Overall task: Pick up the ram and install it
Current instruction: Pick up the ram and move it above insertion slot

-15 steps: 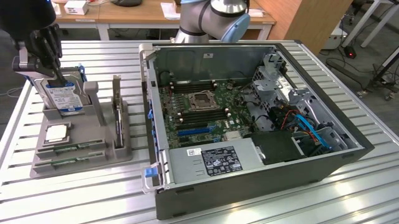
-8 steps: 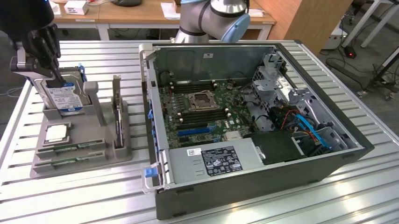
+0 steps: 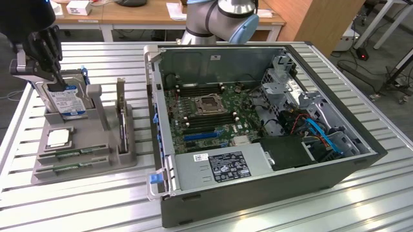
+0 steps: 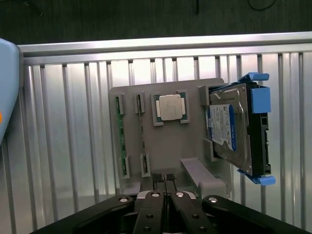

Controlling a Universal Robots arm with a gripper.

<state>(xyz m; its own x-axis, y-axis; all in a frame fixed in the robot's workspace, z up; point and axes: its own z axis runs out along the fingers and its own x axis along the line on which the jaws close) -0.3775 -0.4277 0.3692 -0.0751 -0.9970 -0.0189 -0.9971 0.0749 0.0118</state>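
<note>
Pincer (image 4: 164, 178) right up close in the wrist view: its black fingers (image 4: 157, 181) are pressed together with nothing between them, and it points down at the grey holder (image 4: 161, 146).

Over in the exterior view, that holder (image 3: 123, 159) sits on the slatted counter (image 3: 77, 208) at nine o'clock of the open computer case (image 3: 213, 60). The holder is fully loaded.

- **Six o'clock end:** the ram (image 3: 71, 154) (image 4: 119, 136), two green sticks standing on edge in neighbouring slots, untouched.
- **Toward twelve:** just past the ram, a processor chip (image 3: 58, 139) (image 4: 169, 107) sits in a square recess.
- **Twelve o'clock end:** a hard drive (image 3: 67, 101) (image 4: 226, 126) stands upright in blue rails.
- **Three o'clock side:** a dark expansion card (image 3: 121, 116) stands on edge.

Inside the case the motherboard (image 3: 206, 111) lies exposed, with the power supply (image 3: 219, 166) at its six o'clock.

As for the arm, its base (image 3: 219, 14) stands at twelve o'clock of the case. The pincer (image 3: 58, 83) hangs tips-down over the holder's hard-drive end. Whether it touches the drive, nobody can tell.
</note>
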